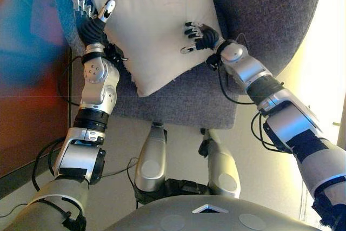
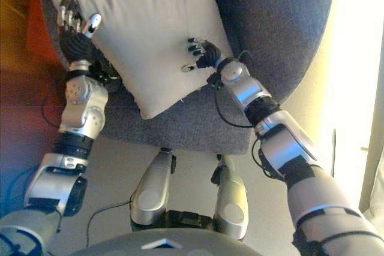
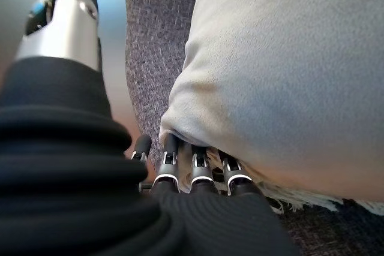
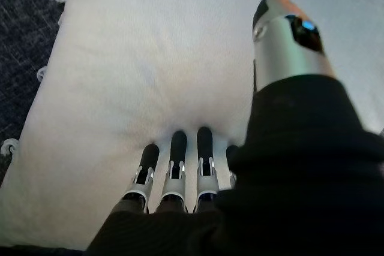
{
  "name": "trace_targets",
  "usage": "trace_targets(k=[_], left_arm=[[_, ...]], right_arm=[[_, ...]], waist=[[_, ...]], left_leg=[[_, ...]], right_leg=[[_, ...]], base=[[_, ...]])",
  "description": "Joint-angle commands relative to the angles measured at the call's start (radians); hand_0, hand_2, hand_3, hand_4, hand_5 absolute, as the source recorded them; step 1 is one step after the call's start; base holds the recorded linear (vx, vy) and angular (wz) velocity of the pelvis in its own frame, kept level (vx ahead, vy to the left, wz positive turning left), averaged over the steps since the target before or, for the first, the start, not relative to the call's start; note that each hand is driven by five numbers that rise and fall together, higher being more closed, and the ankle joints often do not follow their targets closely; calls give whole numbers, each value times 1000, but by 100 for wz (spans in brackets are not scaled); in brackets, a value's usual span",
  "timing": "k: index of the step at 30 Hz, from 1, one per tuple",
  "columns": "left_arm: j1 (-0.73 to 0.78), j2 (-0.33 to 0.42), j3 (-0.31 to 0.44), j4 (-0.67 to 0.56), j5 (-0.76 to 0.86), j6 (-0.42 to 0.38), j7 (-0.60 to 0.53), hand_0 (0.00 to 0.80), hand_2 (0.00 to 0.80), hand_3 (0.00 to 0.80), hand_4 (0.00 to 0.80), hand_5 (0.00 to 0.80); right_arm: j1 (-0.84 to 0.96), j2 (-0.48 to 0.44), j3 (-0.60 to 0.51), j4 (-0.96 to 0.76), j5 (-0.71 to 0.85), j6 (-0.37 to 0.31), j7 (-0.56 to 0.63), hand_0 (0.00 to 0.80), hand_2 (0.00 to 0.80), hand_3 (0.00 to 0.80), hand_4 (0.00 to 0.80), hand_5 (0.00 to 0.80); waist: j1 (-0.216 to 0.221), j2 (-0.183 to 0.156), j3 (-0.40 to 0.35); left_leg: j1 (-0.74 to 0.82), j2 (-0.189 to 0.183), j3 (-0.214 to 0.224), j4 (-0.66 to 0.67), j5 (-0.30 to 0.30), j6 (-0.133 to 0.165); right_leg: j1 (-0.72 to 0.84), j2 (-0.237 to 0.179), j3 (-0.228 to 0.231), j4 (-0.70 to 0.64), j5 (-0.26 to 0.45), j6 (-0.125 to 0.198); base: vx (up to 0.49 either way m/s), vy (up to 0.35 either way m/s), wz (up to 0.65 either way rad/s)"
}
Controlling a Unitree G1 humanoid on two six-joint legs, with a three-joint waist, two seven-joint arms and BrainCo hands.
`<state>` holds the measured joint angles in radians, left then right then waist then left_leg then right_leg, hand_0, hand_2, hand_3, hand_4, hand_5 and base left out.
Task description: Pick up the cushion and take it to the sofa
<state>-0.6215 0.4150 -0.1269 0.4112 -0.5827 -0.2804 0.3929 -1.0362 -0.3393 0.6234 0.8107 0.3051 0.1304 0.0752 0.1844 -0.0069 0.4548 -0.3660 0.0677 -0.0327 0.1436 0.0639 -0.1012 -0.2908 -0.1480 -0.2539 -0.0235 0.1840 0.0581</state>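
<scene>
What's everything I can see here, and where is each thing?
cushion: one, cream with a fringed edge, lying on the seat of the armchair.
armchair: one, grey woven fabric, directly in front of the robot, filling the upper part of the head views.
floor: pale, below the seat's front edge.
left hand: one, silver with a dark cover, at the cushion's left edge, fingers tucked under it, thumb raised.
right hand: one, same make, fingers pressed into the cushion's right side, denting it.
</scene>
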Motion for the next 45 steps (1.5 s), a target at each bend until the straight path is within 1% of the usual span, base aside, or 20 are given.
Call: trace_targets(k=[1, 4, 10, 17, 20, 25, 28, 32, 35, 41, 45], left_arm=[[-64, 13, -44, -133, -1, -70, -24, 0, 0, 0, 0, 0], [-42, 14, -40, -164, -5, -71, -25, 0, 0, 0, 0, 0], [-27, 13, -44, -181, -23, -76, -37, 0, 0, 0, 0, 0], [-20, 27, -47, -202, -35, -61, -49, 0, 0, 0, 0, 0], [-26, 39, -49, -193, -35, -62, -56, 0, 0, 0, 0, 0], [-16, 65, -33, -211, -34, -60, -58, 0, 0, 0, 0, 0], [22, 96, -2, -251, -22, -62, -47, 0, 0, 0, 0, 0], [129, 123, 67, -330, -53, -78, -60, 0, 0, 0, 0, 0], [219, 127, 120, -384, -79, -94, -66, 0, 0, 0, 0, 0], [357, 129, 215, -467, -105, -146, -28, 0, 0, 0, 0, 0], [408, 131, 242, -498, -132, -147, -54, 0, 0, 0, 0, 0]], right_arm=[[-68, 24, 19, -33, 13, -62, 9, 0, 0, 0, 0, 0], [-67, 28, 17, -64, 17, -74, 56, 0, 0, 0, 0, 0], [-94, 28, 48, -42, -30, -40, 110, 0, 0, 0, 0, 0], [-121, 35, 47, -1, -6, -42, 92, 0, 0, 0, 0, 0], [-124, 38, 40, -3, 11, -42, 79, 0, 0, 0, 0, 0], [-110, 26, 28, -11, 24, -48, 61, 0, 0, 0, 0, 0], [-88, 8, 19, -35, 25, -46, 50, 0, 0, 0, 0, 0], [-36, -22, 2, -89, 36, -33, 17, 0, 0, 0, 0, 0], [2, -40, -19, -121, 36, -23, 0, 0, 0, 0, 0, 0], [63, -62, -54, -168, 25, -14, -8, 0, 0, 0, 0, 0], [76, -71, -67, -173, 29, -12, -16, 0, 0, 0, 0, 0]], waist=[[40, 6, 13], [45, 9, 18], [61, 11, 20], [84, -1, 36], [88, -10, 43], [91, -9, 50], [96, -3, 54], [106, 16, 58], [117, 31, 55], [140, 44, 44], [154, 48, 36]], left_leg=[[-77, -95, -24, 112, -48, 30], [-77, -98, -22, 117, -50, 31], [-74, -101, -22, 121, -51, 31], [-88, -95, -24, 140, -53, 31], [-93, -92, -24, 150, -56, 32], [-93, -93, -23, 149, -54, 35], [-87, -97, -24, 146, -56, 37], [-77, -100, -26, 143, -59, 39], [-64, -106, -30, 142, -62, 40], [-51, -107, -39, 152, -71, 38], [-46, -106, -47, 159, -73, 37]], right_leg=[[-13, -36, -43, 96, -102, 39], [-16, -41, -51, 102, -102, 41], [-11, -49, -69, 107, -104, 42], [-12, -50, -98, 119, -106, 43], [-14, -48, -103, 127, -106, 45], [-13, -50, -104, 126, -102, 49], [-11, -53, -107, 123, -100, 51], [-1, -61, -113, 124, -105, 50], [13, -67, -120, 124, -112, 49], [38, -74, -137, 129, -128, 42], [51, -74, -151, 134, -137, 38]], base=[[-10, 16, 6], [-3, 7, 1], [8, 2, 2], [12, -29, 5], [28, -54, 14], [14, -15, 6], [0, 0, 0], [15, 2, 1], [46, 8, 4], [42, -10, 8], [30, -30, 10]])
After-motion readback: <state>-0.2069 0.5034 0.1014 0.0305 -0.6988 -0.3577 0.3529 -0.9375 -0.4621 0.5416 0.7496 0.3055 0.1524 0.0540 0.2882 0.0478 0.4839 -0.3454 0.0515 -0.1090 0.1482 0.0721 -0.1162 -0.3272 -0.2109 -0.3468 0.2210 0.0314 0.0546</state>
